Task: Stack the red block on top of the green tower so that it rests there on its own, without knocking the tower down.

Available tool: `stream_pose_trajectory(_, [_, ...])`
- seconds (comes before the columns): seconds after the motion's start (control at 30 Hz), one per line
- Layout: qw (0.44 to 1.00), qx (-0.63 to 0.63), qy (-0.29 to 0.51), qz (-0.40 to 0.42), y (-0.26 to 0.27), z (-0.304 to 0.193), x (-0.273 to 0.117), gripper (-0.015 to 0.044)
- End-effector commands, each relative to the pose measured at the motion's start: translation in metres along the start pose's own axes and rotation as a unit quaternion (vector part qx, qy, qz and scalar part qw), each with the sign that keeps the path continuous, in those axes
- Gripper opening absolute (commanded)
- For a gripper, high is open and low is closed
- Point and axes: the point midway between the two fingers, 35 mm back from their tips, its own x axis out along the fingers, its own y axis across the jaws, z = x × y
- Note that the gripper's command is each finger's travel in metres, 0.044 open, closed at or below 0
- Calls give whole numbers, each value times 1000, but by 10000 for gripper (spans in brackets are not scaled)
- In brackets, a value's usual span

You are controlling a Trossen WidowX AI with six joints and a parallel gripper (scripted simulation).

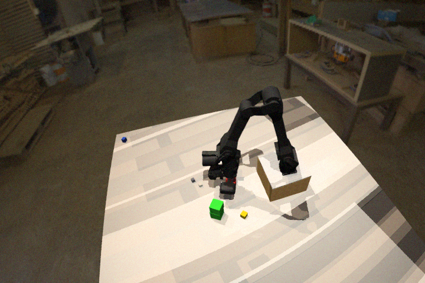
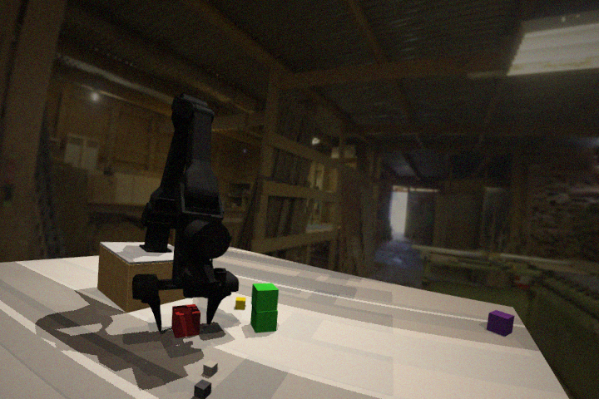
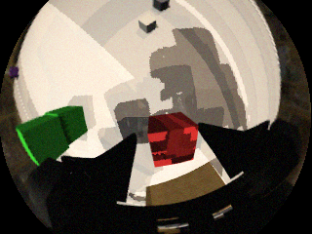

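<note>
The red block (image 1: 231,180) (image 2: 185,321) (image 3: 173,138) sits on the table, mostly hidden by the gripper in the top view. My gripper (image 2: 185,327) (image 3: 168,132) is open and low, pointing down, with one finger on each side of the red block. A gap shows beside the block on both sides in the wrist view. The green tower (image 1: 216,209) (image 2: 264,307) (image 3: 46,138) is two green blocks high and stands upright, to the right of the gripper in the exterior view and to its left in the wrist view.
A yellow cube (image 1: 243,214) (image 2: 240,302) lies near the tower. Two small cubes, dark (image 1: 193,180) (image 2: 202,389) and pale (image 1: 200,184) (image 2: 210,368), lie beyond the gripper. The arm stands on a brown box (image 1: 290,188) (image 2: 114,282). A purple block (image 2: 500,322) is near the table edge.
</note>
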Motion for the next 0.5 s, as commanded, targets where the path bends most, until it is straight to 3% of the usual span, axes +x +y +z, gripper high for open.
stream_pose_trajectory(0.0, [1000,2,-1,2,1,0,0,387])
stream_pose_trajectory(0.23, [1000,2,-1,2,1,0,0,204])
stream_pose_trajectory(0.47, [1000,2,-1,2,1,0,0,157])
